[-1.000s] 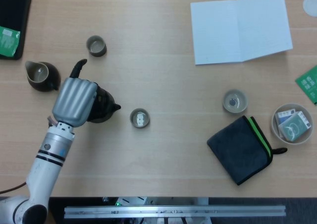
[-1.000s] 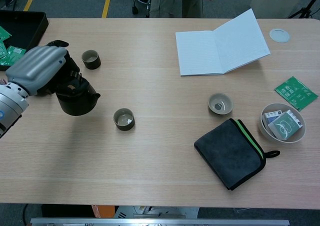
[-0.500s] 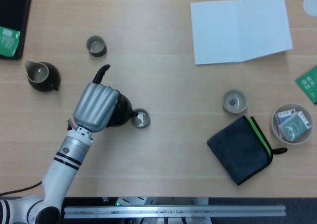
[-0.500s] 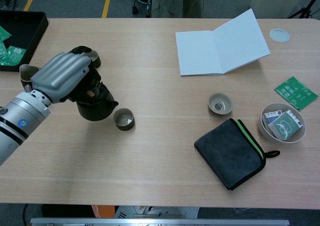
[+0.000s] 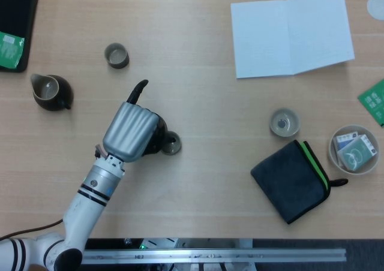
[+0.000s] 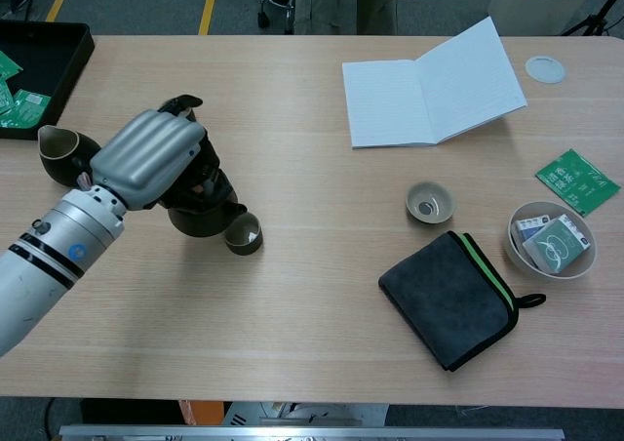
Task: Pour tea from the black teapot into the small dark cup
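My left hand (image 5: 132,130) (image 6: 151,158) grips the black teapot (image 5: 158,132) (image 6: 202,214) from the side and covers most of it. The teapot's spout reaches the left rim of the small dark cup (image 5: 172,143) (image 6: 244,233), which stands on the table just right of the pot. The pot looks tipped toward the cup in the chest view; no stream of tea can be made out. A second dark cup (image 5: 116,55) stands further back on the left. My right hand is in neither view.
A dark pitcher (image 5: 51,92) (image 6: 60,151) sits left of the hand, a black tray (image 6: 44,56) in the far left corner. An open notebook (image 5: 291,31), a pale cup (image 5: 283,122), a dark folded cloth (image 5: 292,179) and a bowl of packets (image 5: 355,149) occupy the right side.
My left hand has carried the teapot to the right, from beside the pitcher to the small dark cup, and the spout now meets the cup's rim.
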